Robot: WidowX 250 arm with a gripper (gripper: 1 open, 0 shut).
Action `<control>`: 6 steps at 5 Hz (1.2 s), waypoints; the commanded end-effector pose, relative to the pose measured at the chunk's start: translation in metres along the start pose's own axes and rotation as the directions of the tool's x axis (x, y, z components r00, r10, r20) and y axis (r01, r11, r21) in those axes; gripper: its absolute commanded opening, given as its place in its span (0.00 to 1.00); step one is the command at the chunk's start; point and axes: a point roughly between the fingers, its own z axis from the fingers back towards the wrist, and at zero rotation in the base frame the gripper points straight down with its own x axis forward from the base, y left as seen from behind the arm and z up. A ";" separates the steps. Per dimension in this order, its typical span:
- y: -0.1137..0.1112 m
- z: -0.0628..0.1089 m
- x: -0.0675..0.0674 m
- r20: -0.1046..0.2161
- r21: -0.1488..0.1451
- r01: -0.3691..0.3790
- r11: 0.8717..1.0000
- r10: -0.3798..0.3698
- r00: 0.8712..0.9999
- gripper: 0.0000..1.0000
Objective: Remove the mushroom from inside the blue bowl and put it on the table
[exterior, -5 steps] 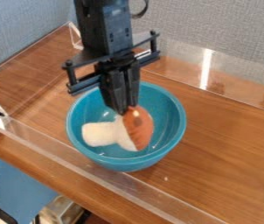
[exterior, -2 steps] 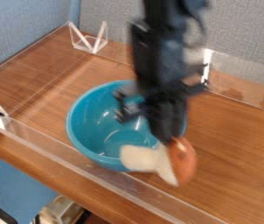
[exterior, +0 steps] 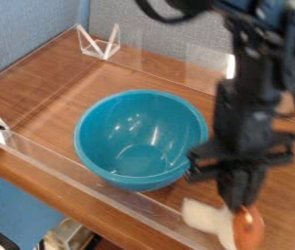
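1. The black, jointed metal-and-plastic gripper (exterior: 244,202) points downward in the right part of the view, its narrow tips brought together on the toy mushroom, pinching it near the top of the cap.
2. The small toy mushroom, with its glossy orange-brown cap (exterior: 248,230) and thick cream-white stem (exterior: 208,219), is outside the bowl, at the lower right of the view. The cap is directly below the tips, and the stem points toward the left. Whether its underside touches the tabletop cannot be told from this angle.
3. The black robot arm (exterior: 249,63) comes in from the top edge and rises above the gripper, slightly blurred, with a dark cable beside it.
4. The large, round, deep teal-blue plastic bowl (exterior: 124,159) stands upright to the left of the gripper, apart from the mushroom. Its smooth inside catches a small glint of light.
5. The reddish-brown wood-grain table (exterior: 49,86) spreads beneath the bowl and runs on to the right, behind the arm.
6. A low, clear acrylic wall (exterior: 59,161) crosses the near side diagonally, in front of the bowl.
7. A white, open-framed angular piece (exterior: 100,45) stands at the far left corner.
8. Behind everything rises a pale grey, speckled backdrop (exterior: 177,37).
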 end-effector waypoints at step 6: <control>0.001 -0.045 0.006 0.016 -0.033 0.096 0.995 -0.096 0.995 0.00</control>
